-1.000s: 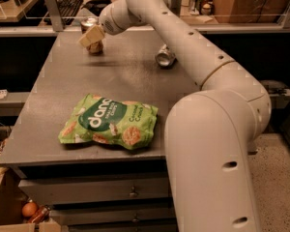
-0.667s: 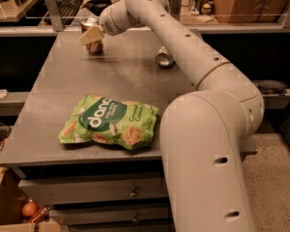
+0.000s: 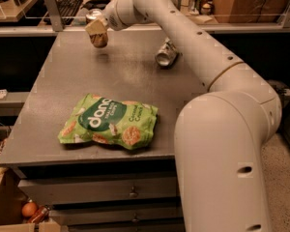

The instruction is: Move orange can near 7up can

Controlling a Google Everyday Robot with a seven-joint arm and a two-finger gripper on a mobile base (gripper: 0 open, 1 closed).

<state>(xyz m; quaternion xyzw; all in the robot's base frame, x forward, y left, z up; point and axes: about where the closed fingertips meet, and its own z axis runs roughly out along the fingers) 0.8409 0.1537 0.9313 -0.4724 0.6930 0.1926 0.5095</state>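
The orange can (image 3: 99,38), tan-orange with a silver top, is held upright in my gripper (image 3: 96,29) over the far left part of the grey table (image 3: 63,76). It hangs a little above the surface, with its shadow below it. The gripper is shut on the can, and the white arm reaches in from the right. The 7up can (image 3: 165,55), white-silver, lies on its side at the far middle of the table, to the right of the orange can and well apart from it.
A green chip bag (image 3: 109,122) lies near the table's front. Drawers (image 3: 96,192) sit under the tabletop. A shelf with a keyboard (image 3: 67,4) runs behind the table. The arm's bulky base (image 3: 222,168) stands at the front right.
The gripper with the orange can has shifted slightly to the right and up. The 7up can and the chip bag have not moved.
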